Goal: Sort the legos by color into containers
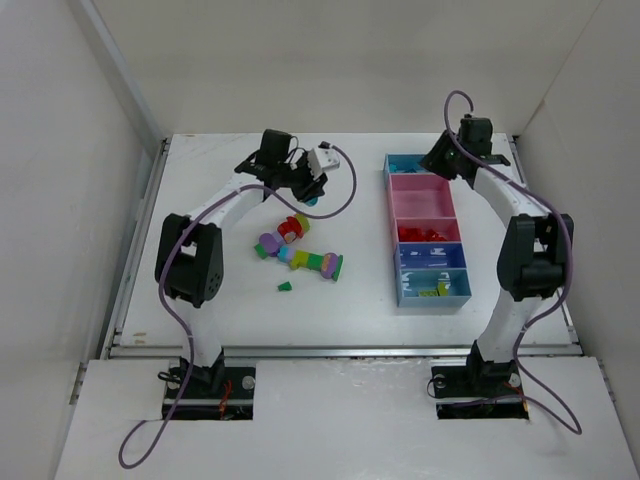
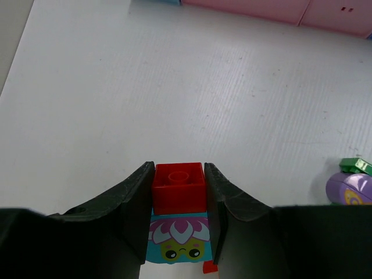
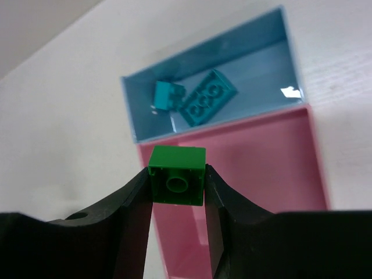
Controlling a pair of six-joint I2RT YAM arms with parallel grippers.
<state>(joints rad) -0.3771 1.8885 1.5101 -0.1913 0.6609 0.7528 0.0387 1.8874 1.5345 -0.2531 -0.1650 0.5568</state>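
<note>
L gripper (image 2: 178,170) is clamped on a red brick (image 2: 178,187), and a teal-blue printed brick (image 2: 176,243) sits right behind it btw the same fingers, so it looks like 2 pieces stuck together. It hangs over the table (image 1: 215,290) near the far end of the loose legos (image 1: 300,255), well apart from the containers (image 1: 392,240).

R gripper (image 3: 176,171) is closed on a green brick (image 3: 176,185), pinched only at the fingertips, above the far light-blue bin (image 3: 130,110) and the 1st pink bin (image 3: 261,168), about over their shared wall.

Risks, as I judge them:
- L: if the 2-piece stack goes into 1 bin, 1 colour lands wrong. Red bricks (image 1: 424,233) already lie in the 2nd pink bin, so the teal-blue half would prob. be mis-sorted unless split off 1st.
- R: a release here could go either side of the wall. The far bin holds 2 teal bricks (image 3: 208,97); green dropped there mixes colours. Greenish pieces show in the near light-blue bin (image 1: 404,290), so this end may be the wrong one.
- R: a tip-only grip means the brick may twist or slip out early and bounce off a rim.
- Both arms heading to the strip at once could crowd each other.
</note>
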